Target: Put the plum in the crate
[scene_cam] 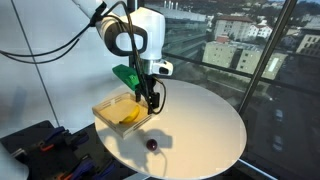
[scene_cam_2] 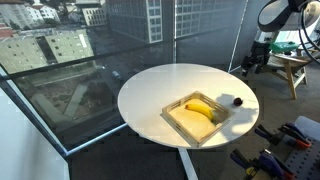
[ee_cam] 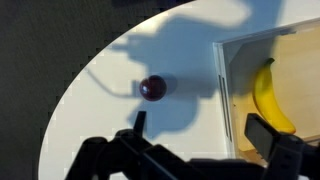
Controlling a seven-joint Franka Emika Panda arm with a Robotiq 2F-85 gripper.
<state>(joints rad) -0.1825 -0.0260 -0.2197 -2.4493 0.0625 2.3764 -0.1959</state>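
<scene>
The plum (ee_cam: 152, 88) is sitting on the round white table (scene_cam: 205, 120). It is lying outside the crate (ee_cam: 222, 95), a little way from its wall. The banana (ee_cam: 265, 95) is lying inside the crate. My pincer (ee_cam: 197, 128) is hanging above them, wide open and holding nothing. I think I am reaching for the plum now. Next I am going to need to move over it, come down with a finger on each side and squeeze gently, because it could roll.
</scene>
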